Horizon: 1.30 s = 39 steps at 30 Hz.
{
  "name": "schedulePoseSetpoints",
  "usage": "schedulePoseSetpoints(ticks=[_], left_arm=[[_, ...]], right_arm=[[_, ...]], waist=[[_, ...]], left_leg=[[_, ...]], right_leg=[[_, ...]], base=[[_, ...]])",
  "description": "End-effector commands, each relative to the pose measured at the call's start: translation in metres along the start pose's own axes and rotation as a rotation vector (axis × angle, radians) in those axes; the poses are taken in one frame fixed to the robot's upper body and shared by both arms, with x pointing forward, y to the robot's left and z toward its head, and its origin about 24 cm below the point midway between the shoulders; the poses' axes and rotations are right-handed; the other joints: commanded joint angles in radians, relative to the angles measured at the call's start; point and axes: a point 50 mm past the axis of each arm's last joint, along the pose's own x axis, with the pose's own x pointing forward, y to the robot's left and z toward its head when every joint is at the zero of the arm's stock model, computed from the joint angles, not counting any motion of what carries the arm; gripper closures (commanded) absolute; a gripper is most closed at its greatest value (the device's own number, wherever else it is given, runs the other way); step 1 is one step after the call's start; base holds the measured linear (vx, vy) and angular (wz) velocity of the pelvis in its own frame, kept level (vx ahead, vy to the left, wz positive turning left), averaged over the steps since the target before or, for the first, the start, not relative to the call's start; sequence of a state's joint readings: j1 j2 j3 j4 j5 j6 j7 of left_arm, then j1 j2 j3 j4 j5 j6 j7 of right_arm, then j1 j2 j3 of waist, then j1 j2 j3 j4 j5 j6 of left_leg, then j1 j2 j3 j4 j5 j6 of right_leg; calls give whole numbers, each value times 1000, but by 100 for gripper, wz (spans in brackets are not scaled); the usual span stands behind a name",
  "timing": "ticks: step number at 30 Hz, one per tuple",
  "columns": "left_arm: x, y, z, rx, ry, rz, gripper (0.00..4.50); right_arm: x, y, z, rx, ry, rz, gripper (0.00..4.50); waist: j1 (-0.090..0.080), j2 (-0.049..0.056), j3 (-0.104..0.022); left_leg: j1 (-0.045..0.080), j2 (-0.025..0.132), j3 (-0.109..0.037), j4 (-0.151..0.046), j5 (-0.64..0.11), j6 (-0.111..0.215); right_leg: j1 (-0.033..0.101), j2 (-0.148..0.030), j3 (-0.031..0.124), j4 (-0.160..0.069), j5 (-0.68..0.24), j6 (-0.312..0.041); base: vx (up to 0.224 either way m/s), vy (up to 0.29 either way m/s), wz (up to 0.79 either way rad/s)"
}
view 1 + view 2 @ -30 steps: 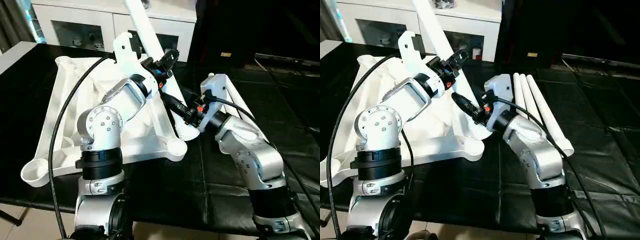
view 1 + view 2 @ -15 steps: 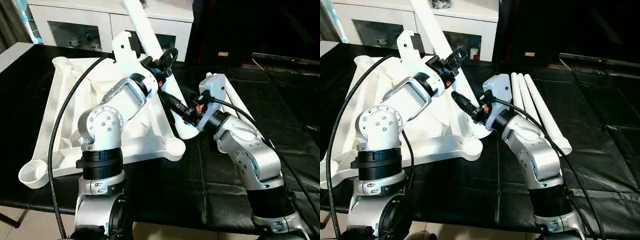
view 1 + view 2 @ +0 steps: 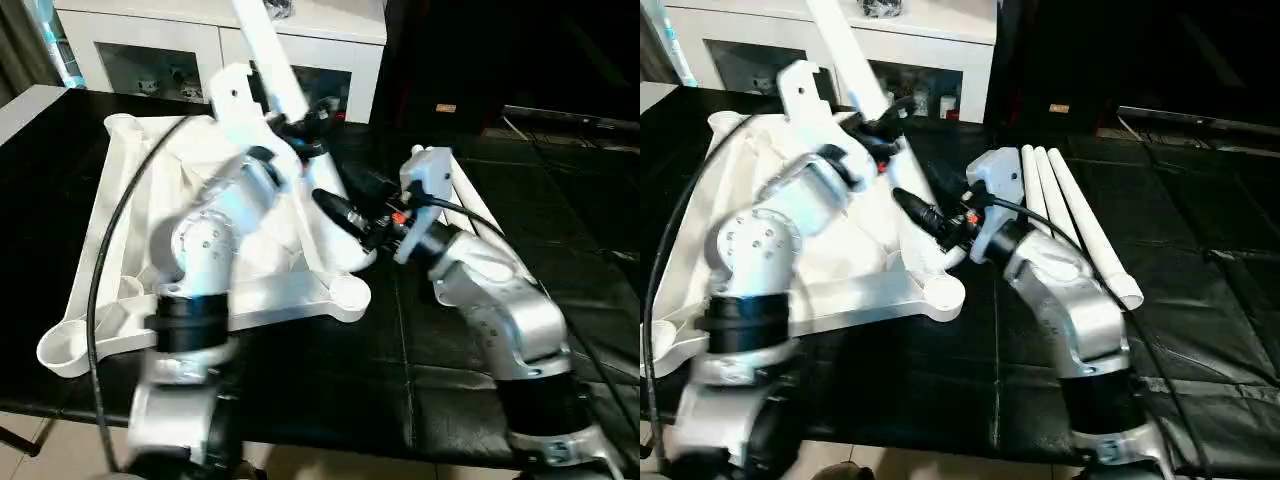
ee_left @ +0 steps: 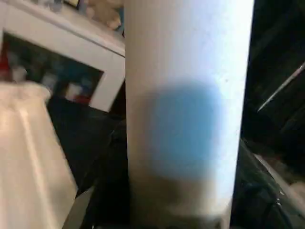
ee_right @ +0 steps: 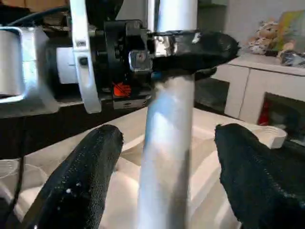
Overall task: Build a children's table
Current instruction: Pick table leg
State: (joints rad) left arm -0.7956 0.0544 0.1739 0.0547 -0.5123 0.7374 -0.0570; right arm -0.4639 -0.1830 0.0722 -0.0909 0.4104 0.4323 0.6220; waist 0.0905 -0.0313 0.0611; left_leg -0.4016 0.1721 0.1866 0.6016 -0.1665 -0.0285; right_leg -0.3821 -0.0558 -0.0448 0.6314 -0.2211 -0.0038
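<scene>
Lying upside down on the black counter (image 3: 330, 400), the white table top (image 3: 120, 230) is the biggest thing we see, its ribbed underside facing up and a round socket at each corner. Behind the table top stands a white cabinet (image 3: 190, 55) with glass doors. Beside the table top, on its right, three spare table legs (image 3: 1080, 225) lie side by side on the counter. A fourth leg (image 3: 268, 55) rises tilted from the table top's right edge, its foot near the corner socket (image 3: 350, 292). Our left gripper (image 3: 300, 122) is clamped on that leg partway up, one finger on each side. Our right gripper (image 5: 164, 157) sits lower, nearer the table top, with its two black fingers (image 5: 86, 176) spread apart on either side of the leg, not touching it.
</scene>
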Motion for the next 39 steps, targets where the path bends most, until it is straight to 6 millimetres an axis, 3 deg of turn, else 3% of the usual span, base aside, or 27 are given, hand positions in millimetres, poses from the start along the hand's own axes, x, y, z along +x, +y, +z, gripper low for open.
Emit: schedulePoseSetpoints(ticks=[1, 5, 10, 14, 15, 18, 19, 21, 29, 39], left_arm=[[1, -8, 1, 89, 21, -90, 269], [-5, -10, 5, 112, 58, -206, 269], [-8, -12, 8, 116, 99, -291, 269], [-11, -21, 16, 84, 114, -429, 269], [-12, -24, 18, 84, 123, -472, 269], [-14, -30, 20, 97, 142, -535, 269], [-15, -35, 21, 109, 156, -588, 269], [-17, -42, 21, 117, 171, -646, 269], [-25, -67, 19, 143, 232, -850, 269], [-24, -77, 21, 115, 235, -919, 269]], right_arm=[[-10, -5, 9, 62, 14, 26, 71], [-19, -11, 12, 137, 94, 92, 70], [-23, -15, 10, 132, 146, 149, 70], [-24, -17, 7, 169, 186, 217, 70], [-23, -18, 7, 182, 197, 227, 70], [-23, -18, 6, 199, 222, 258, 70], [-24, -17, 6, 225, 241, 306, 70], [-24, -17, 5, 241, 260, 348, 70], [-22, -14, 7, 336, 274, 512, 70], [-26, -10, -2, 349, 334, 588, 86]], waist=[[4, 13, -77], [9, 10, -76], [10, 3, -73], [10, -1, -74], [10, -6, -75], [13, -5, -74], [12, -10, -74], [17, -6, -74], [25, -13, -74], [26, -14, -75]], left_leg=[[38, 59, -32, -64, -95, 6], [37, 59, -28, -62, -95, -8], [35, 58, -25, -62, -106, -16], [34, 57, -23, -59, -89, -4], [34, 55, -22, -58, -83, 3], [34, 56, -21, -57, -70, 8], [33, 56, -21, -57, -71, 11], [34, 59, -21, -57, -67, 16], [34, 58, -19, -56, -65, 15], [32, 59, -20, -54, -65, 10]], right_leg=[[48, -82, 46, -61, 73, -185], [46, -85, 45, -60, 63, -208], [44, -89, 45, -63, 6, -211], [43, -88, 45, -62, 2, -220], [45, -87, 44, -61, 5, -224], [44, -88, 44, -60, 3, -228], [45, -87, 44, -61, 2, -229], [44, -89, 44, -60, 1, -227], [43, -88, 43, -57, -3, -238], [45, -90, 43, -59, -20, -229]], base=[[0, 0, 0], [0, 0, 0], [0, 0, 0], [0, 0, 0], [0, 0, 0], [0, 0, 0], [0, 0, 0], [0, 0, 0], [0, 0, 0], [0, 0, 0]])
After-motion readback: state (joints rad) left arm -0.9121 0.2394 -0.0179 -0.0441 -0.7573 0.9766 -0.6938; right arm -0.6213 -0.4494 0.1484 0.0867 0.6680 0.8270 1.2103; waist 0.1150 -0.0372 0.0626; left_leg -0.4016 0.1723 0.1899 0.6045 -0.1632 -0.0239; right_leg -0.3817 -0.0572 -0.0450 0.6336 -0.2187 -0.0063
